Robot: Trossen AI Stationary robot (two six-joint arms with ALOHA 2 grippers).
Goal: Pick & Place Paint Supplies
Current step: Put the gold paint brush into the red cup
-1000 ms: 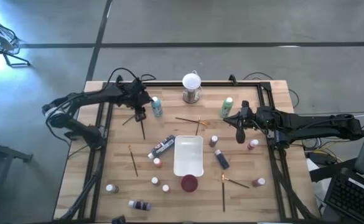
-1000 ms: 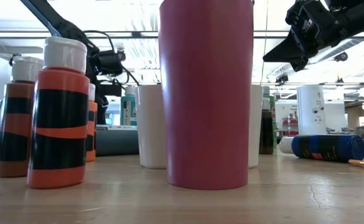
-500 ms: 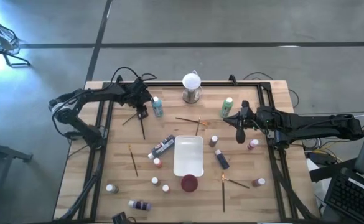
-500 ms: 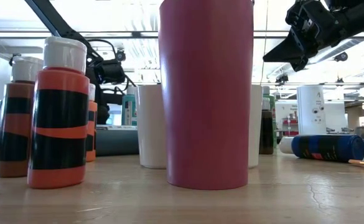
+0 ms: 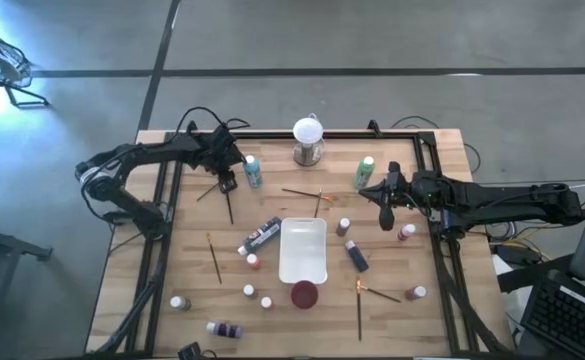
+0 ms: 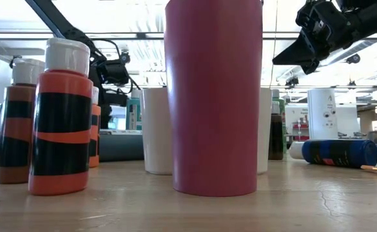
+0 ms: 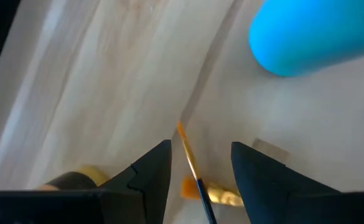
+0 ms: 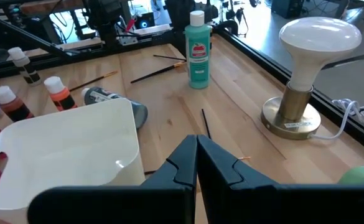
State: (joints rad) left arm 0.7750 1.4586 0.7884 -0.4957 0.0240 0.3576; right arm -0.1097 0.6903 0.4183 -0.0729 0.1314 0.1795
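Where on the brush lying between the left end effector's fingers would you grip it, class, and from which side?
Grip the brush on its thin wooden handle, coming straight down from above. It lies flat on the table, so only a top approach lets the fingers close across it. The left end effector already straddles it, open, near the teal bottle.

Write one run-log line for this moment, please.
left gripper: jaws open astride thin brush, beside teal bottle | right gripper: shut, empty, waiting above table
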